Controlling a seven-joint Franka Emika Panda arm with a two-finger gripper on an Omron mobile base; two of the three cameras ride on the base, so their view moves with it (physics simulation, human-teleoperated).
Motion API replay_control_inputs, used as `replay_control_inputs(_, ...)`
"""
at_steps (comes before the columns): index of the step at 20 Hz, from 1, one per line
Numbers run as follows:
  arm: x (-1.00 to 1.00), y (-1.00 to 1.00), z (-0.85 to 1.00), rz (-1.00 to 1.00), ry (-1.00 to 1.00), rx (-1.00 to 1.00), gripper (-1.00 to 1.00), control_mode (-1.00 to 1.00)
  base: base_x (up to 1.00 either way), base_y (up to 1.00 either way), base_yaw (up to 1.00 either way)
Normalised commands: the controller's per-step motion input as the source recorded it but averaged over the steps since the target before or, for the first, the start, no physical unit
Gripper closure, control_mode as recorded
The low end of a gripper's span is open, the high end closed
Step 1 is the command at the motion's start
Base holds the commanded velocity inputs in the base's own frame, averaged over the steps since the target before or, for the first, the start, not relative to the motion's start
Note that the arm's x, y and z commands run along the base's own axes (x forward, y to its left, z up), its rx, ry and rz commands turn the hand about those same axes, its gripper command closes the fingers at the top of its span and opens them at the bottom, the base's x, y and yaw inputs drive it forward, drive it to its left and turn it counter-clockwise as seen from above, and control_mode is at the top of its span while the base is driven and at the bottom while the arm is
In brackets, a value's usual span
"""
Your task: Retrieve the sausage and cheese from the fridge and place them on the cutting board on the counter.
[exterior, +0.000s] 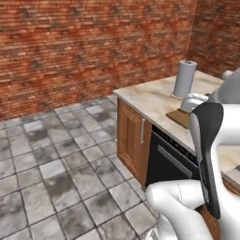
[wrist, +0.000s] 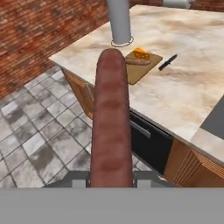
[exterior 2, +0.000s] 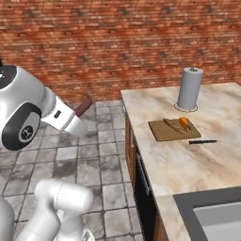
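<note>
Sausage (wrist: 111,122) clamped in gripper (exterior 2: 81,114), arm extended above floor (exterior 2: 56,155).

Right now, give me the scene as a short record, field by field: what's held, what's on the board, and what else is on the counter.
held: sausage clamped in the gripper, out over the tiled floor, short of the counter
cutting board: on the counter, in front of the paper towel roll
on the board: cheese wedge and a brown sausage-like piece beside it
beside the board: black knife lying flat on the counter
sink: at the counter's near end
</note>
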Motion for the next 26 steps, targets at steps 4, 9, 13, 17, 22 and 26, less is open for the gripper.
replay_control_inputs(4, 0.0, 0.0, 0.0, 0.0, 0.0, 0.0, 1.0, 1.0, 0.0, -0.07, -0.53)
replay_control_inputs(9, 0.0, 0.0, 0.0, 0.0, 0.0, 0.0, 1.0, 1.0, 0.22, 0.33, -0.34)
replay_control_inputs(13, 0.0, 0.0, 0.0, 0.0, 0.0, 0.0, 1.0, 1.0, 0.41, 0.1, -0.23)
replay_control_inputs(17, 0.0, 0.0, 0.0, 0.0, 0.0, 0.0, 1.0, 1.0, 0.57, 0.0, -0.22)
replay_control_inputs(22, 0.0, 0.0, 0.0, 0.0, 0.0, 0.0, 1.0, 1.0, 0.67, 0.0, -0.22)
replay_control_inputs(26, 0.0, 0.0, 0.0, 0.0, 0.0, 0.0, 1.0, 1.0, 0.82, 0.0, -0.21)
